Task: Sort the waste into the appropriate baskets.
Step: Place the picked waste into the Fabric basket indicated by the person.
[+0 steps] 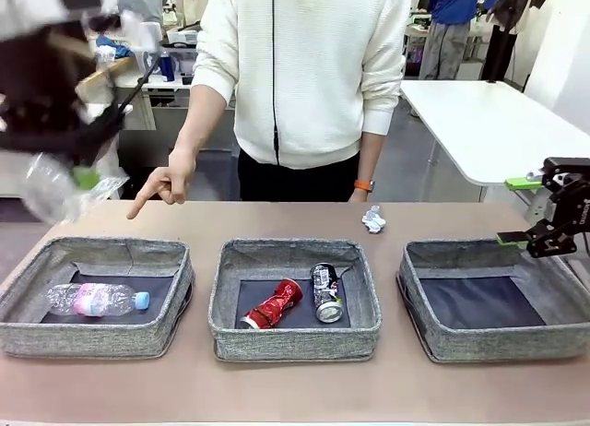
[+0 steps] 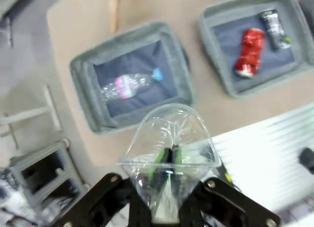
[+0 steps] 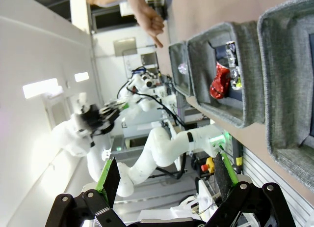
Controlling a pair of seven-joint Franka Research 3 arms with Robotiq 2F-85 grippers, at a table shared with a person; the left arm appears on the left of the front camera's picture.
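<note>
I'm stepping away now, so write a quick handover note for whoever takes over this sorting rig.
Left end effector: shut on the clear plastic cup, held high above the table's left end.
Right end effector: open, holding nothing, above the right basket.
Person's hand points down toward the left basket.
Done: plastic bottle lies in the left basket; crushed red can and dark printed can lie in the middle basket.
Left: place the cup, probably with the bottle; the paper wad is on the table behind the baskets, and the right basket has nothing in it.

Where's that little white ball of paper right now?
In the front view, the small white paper wad lies on the bare table near the person, beyond the gap between the middle basket and the right basket.
</note>
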